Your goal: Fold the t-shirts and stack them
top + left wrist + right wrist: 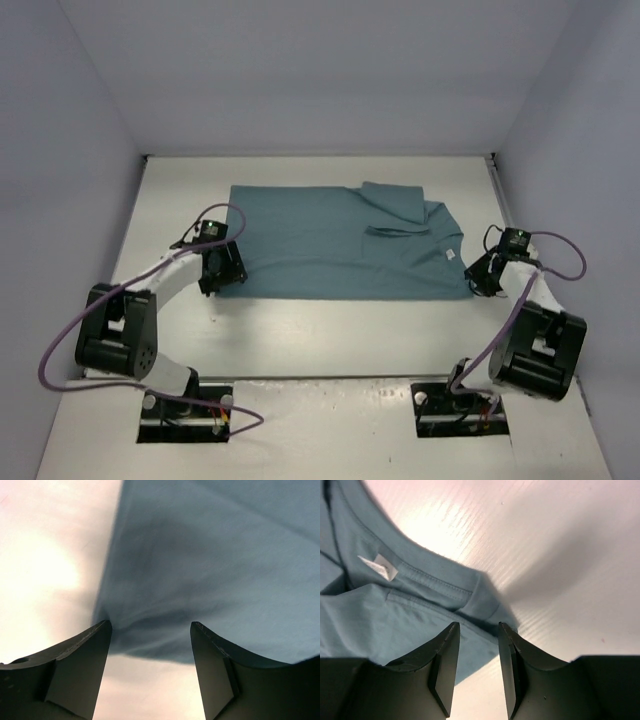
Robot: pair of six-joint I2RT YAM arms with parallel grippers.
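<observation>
The teal-blue t-shirt (pixel 340 250) lies flat across the middle of the white table (pixel 330 340), with a sleeve folded in over its upper right part. Its white label (pixel 379 566) shows inside the collar at the right end. My left gripper (pixel 228 272) is low at the shirt's near left corner. In the left wrist view that gripper (pixel 150 625) is open, and the edge of the t-shirt (pixel 210 555) runs between its tips. My right gripper (pixel 483 280) is at the near right corner. That gripper (pixel 478 626) stands narrowly open astride the edge of the t-shirt (pixel 380 615), which is not pinched.
Grey walls close in the table at the left, back and right. Purple cables (pixel 60 350) loop off both arms. The arm bases (pixel 185 410) are bolted at the near edge. Bare table lies between the shirt and the bases.
</observation>
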